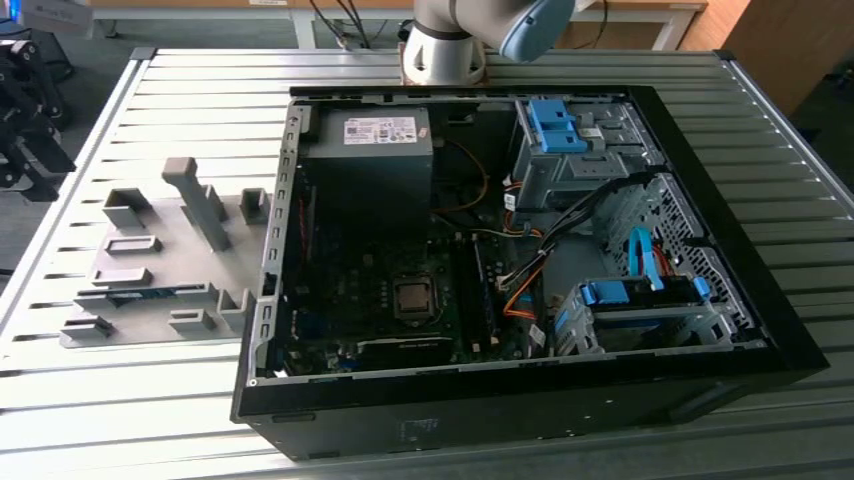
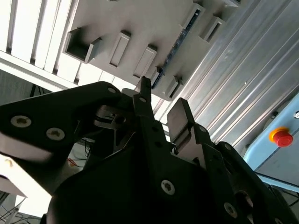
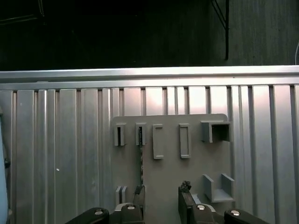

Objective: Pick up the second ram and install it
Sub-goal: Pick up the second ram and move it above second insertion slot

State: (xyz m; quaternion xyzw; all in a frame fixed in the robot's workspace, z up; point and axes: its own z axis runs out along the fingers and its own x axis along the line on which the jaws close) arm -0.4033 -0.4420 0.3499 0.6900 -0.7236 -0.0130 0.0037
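Note:
The second ram [image 1: 140,294] is a thin blue-green stick lying on edge in a slot of the grey fixture plate [image 1: 160,215], at the exterior view's left beside the open computer case [image 1: 534,390]. In the first wrist view the ram [image 3: 141,161] appears edge-on, running between two small holders on the plate [image 3: 170,140]. My gripper [image 3: 162,193] hovers well above the plate, open and holding nothing, with one fingertip [image 3: 139,190] roughly in line with the stick. The second wrist view has the gripper [image 2: 161,105] in the foreground and the ram [image 2: 180,39] far behind it.
Inside the case lie the motherboard with its processor socket [image 1: 414,298], a power supply [image 1: 367,150], loose cables and blue drive-bay clips [image 1: 554,125]. The arm's base [image 1: 447,45] stands behind the case. A red stop button [image 2: 281,136] sits off the slatted table [image 1: 120,400].

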